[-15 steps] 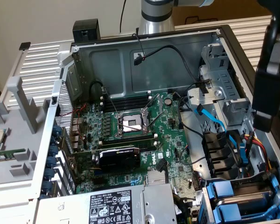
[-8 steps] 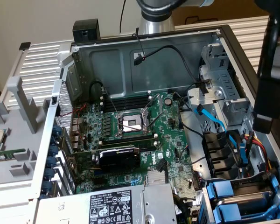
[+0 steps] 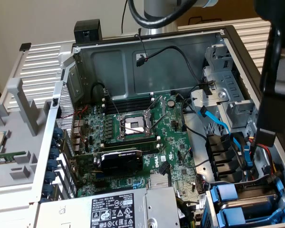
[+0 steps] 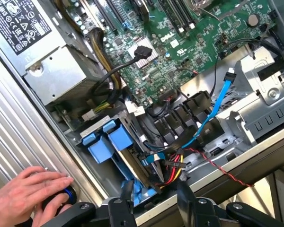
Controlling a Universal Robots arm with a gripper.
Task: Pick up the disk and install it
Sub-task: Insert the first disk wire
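Gripper (image 4: 156, 202) first: its two dark fingers (image 4: 128, 196) stand apart with nothing between them, poised right over the drive bay (image 4: 132, 165) at the case corner just beside the power-supply box (image 4: 52, 66).

Directly beneath sits the disk (image 4: 119, 136), blue-framed and standing edge-on in that bay. Its label is turned away, so no print can be read. A second blue handle (image 4: 93, 142) sits alongside it, nearer the power-supply box, and I can't tell what that one carries.

Red, yellow and black wires (image 4: 173, 170) bunch up against the far side of the bay, and a light-blue cable (image 4: 213, 109) loops further out. A hand (image 4: 26, 198) comes in on the outside of the case wall, across it from the power-supply box, its fingers on a dark, blue-ringed knob (image 4: 68, 195), cut off by the frame edge.

In the exterior view a dark bulk of the arm (image 3: 278, 71) hangs over the bay, cropped, and I can't tell there how the fingers stand. The bay shows at the exterior view's right of the power-supply box (image 3: 109, 209), half cut by the corner. Beyond the power-supply box this view opens up the whole motherboard (image 3: 133, 142), bare CPU socket (image 3: 133, 124) and black graphics card (image 3: 121, 161) included. The wrist view catches just a slice of that board (image 4: 180, 42).
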